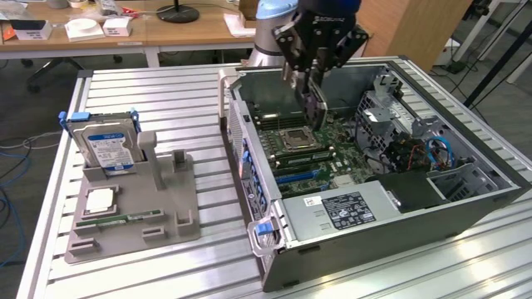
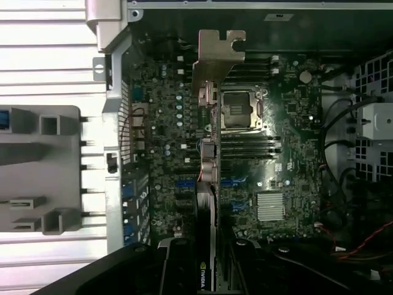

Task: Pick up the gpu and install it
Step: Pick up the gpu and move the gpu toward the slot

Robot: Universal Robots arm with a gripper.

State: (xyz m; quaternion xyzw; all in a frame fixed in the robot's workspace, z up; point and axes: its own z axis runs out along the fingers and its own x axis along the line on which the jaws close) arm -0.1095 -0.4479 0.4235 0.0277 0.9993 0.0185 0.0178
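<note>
gpu (image 2: 209, 161) bracket bare matt metal; table (image 1: 166, 93) ribbed metal; rack (image 1: 169, 208) matt grey plastic.

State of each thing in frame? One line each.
gripper: shut on gpu
gpu: held on edge above motherboard
case: on its side, open
hard drive: upright in tray slot
memory stick: on long edge in tray slot

exterior view is looking down obliquely from afar; wrist view is facing straight down, close; both are sharing the motherboard (image 1: 332, 163) (image 2: 161, 135).
</note>
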